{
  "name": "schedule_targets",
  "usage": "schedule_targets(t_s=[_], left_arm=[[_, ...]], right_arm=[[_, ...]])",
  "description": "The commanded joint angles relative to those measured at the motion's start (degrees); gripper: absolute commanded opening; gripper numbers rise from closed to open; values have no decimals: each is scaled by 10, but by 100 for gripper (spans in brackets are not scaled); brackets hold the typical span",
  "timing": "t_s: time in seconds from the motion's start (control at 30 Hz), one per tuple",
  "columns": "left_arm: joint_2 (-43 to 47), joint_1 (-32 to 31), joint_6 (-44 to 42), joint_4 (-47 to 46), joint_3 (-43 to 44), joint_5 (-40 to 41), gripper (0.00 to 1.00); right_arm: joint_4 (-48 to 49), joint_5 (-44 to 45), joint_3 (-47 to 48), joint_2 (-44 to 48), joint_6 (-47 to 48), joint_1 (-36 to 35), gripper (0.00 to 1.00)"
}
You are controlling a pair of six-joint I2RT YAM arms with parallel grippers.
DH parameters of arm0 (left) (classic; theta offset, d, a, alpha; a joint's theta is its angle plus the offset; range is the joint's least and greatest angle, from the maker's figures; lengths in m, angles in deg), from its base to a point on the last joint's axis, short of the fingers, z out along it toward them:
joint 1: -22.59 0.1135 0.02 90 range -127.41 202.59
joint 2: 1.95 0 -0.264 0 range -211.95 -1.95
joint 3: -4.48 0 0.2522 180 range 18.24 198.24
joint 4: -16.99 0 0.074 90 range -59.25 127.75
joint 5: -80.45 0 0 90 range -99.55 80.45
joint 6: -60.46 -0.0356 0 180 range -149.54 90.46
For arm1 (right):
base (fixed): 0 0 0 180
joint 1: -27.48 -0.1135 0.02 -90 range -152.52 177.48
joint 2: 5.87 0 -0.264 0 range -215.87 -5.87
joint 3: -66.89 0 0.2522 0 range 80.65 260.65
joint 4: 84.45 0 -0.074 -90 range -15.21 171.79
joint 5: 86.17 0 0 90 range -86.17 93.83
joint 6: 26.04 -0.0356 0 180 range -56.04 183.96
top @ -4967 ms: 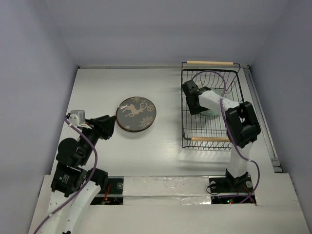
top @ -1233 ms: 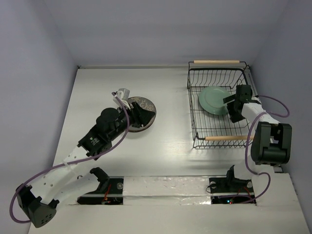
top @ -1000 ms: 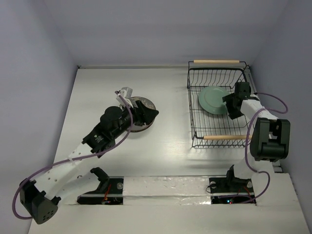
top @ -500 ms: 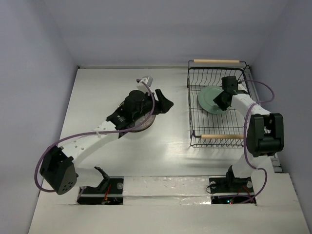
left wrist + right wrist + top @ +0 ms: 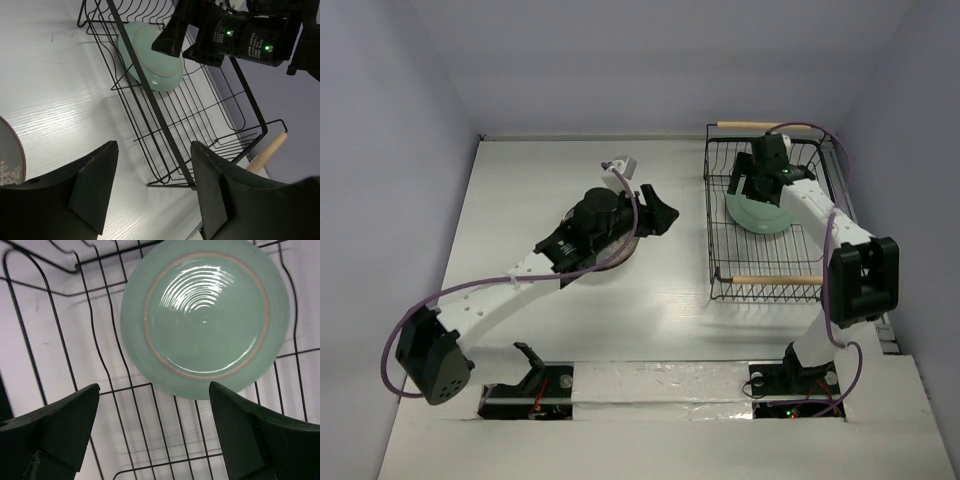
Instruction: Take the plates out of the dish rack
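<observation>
Step in hand, as I read it: R arm going for the only plate visible in the rack. The mint plate (image 5: pixel 205 320) lies tilted on the wires in the far part of the dish rack (image 5: pixel 775 280). The right gripper (image 5: pixel 152 390) hovers over it, fingers spread wide, holding nothing — no contact. The brown plate (image 5: pixel 617 256) sits on the table left of the rack, mostly under the L arm. The left gripper (image 5: pixel 155 160) is likewise spread & empty, pointing toward the rack. Next: R should drop to the rim, one finger each side, pinch, then lift clear w/o snagging wires.
</observation>
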Motion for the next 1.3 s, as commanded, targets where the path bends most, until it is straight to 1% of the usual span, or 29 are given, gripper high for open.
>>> schedule_targets(t_s=[0.0,0.03,0.07,0.2,0.37,0.47,0.57,0.63,0.73,0.87,0.93,1.0,1.07,1.17,1.27], left_arm=[[-59,-3,-12,-6,45,-19,57],[-74,-3,-13,-6,55,-24,58],[-106,-3,-14,-4,80,-26,60],[-177,-3,-15,4,140,-36,65],[-260,-8,-15,8,207,-43,66],[-294,-22,-16,8,228,-43,65],[-308,-27,-11,-13,225,-40,64],[-312,-28,-5,-23,223,-36,64],[-322,-28,-4,-30,224,-33,63],[-349,-28,-1,-30,232,-25,57],[-351,-28,5,-44,225,-20,55],[-351,-28,14,-57,214,-19,52],[-349,-28,18,-64,204,-16,50],[-342,-28,24,-78,190,-13,47],[-341,-28,29,-86,184,-15,45]], right_arm=[[-57,39,31,-54,80,-30,96],[-58,56,35,-59,85,-35,97],[-57,59,42,-62,90,-40,98],[-56,58,58,-82,92,-40,99],[-74,109,75,-113,94,-40,100],[-76,122,71,-128,98,-40,100],[-82,126,72,-142,102,-40,100],[-78,124,67,-140,109,-53,100],[-73,98,62,-138,117,-53,100],[-77,111,58,-147,121,-58,100],[-77,115,57,-147,122,-58,100],[-83,114,61,-151,124,-58,100],[-104,116,74,-161,125,-64,100],[-109,118,80,-168,125,-69,100],[-141,120,115,-196,120,-69,100]])
